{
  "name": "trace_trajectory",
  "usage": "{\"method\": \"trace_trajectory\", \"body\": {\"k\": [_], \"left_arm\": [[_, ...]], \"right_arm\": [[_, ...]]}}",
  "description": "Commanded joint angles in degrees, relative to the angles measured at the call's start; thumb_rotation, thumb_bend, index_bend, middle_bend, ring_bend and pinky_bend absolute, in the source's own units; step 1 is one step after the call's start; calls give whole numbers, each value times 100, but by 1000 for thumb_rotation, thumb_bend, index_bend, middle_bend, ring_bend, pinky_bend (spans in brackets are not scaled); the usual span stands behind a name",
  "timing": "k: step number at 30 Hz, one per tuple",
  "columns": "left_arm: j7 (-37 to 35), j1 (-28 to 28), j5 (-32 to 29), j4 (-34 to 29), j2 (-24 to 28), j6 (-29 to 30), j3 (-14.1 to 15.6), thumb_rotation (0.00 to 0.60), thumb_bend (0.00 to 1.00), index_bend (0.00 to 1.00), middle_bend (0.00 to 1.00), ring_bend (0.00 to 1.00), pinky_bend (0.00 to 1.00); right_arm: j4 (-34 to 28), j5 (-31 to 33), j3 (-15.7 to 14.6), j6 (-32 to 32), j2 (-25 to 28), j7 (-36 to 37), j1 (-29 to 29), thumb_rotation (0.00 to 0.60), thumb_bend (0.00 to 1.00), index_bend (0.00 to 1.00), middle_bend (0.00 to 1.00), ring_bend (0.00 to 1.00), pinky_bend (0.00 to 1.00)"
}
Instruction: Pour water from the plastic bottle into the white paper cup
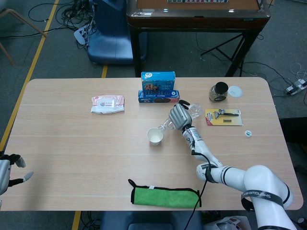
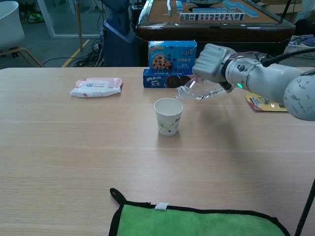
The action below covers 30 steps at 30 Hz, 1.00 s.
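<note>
The white paper cup (image 1: pixel 155 136) (image 2: pixel 169 116) stands upright near the table's middle. My right hand (image 1: pixel 178 116) (image 2: pixel 212 63) grips a clear plastic bottle (image 2: pixel 200 90) (image 1: pixel 169 124), tilted with its open neck pointing down-left, just above and right of the cup's rim. No water stream shows. My left hand (image 1: pixel 8 170) hovers with its fingers apart at the table's front left corner and holds nothing; the chest view does not show it.
Blue cookie boxes (image 1: pixel 158 87) (image 2: pixel 172 63) sit behind the cup. A pink wipes pack (image 1: pixel 108 103) (image 2: pixel 96 86) lies at the left. A green cloth (image 1: pixel 165 196) (image 2: pixel 197 220) lies at the front edge. A razor card (image 1: pixel 223 117), dark jar (image 1: pixel 219 92), lid (image 1: pixel 235 91) and bottle cap (image 1: pixel 248 133) are at the right.
</note>
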Motion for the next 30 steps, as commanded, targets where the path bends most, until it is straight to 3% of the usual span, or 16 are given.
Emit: {"method": "trace_trajectory", "body": {"k": [1, 12, 30], "left_arm": [[-2, 1, -5, -11, 10, -4, 1, 600, 35, 627, 591, 496, 664], [14, -2, -21, -37, 26, -18, -1, 600, 35, 626, 591, 496, 665], [42, -1, -5, -43, 29, -19, 17, 600, 35, 625, 591, 497, 664]], "right_arm": [[8, 88, -24, 82, -53, -199, 58, 600, 182, 604, 586, 518, 481], [-123, 317, -43, 295, -94, -691, 181, 600, 182, 604, 586, 519, 481], [-336, 418, -70, 445, -11, -756, 191, 600, 182, 604, 586, 518, 481]]}}
